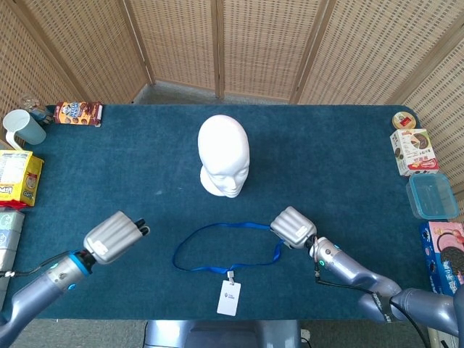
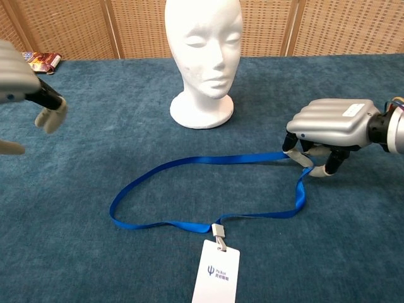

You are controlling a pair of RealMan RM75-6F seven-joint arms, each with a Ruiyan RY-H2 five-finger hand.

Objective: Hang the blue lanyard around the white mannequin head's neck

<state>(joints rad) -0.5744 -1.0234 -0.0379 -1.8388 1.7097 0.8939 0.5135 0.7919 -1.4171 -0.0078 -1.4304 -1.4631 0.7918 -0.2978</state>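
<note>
The white mannequin head point(image 1: 224, 155) point(image 2: 203, 58) stands upright at the table's middle. The blue lanyard point(image 1: 217, 247) point(image 2: 208, 189) lies as a loop on the cloth in front of it, its white badge point(image 1: 228, 297) point(image 2: 216, 273) nearest me. My right hand point(image 1: 293, 227) point(image 2: 328, 134) sits at the loop's right end, its fingers point(image 2: 305, 160) curled down and pinching the strap there. My left hand point(image 1: 114, 235) point(image 2: 25, 95) hovers over the cloth left of the loop, apart from it, fingers spread and holding nothing.
Snack packs point(image 1: 78, 113), a blue mug point(image 1: 23, 128) and a yellow bag point(image 1: 17, 176) line the left edge. Cookie boxes point(image 1: 414, 151) and a clear lidded tub point(image 1: 431, 196) sit along the right edge. Wicker screens stand behind the table.
</note>
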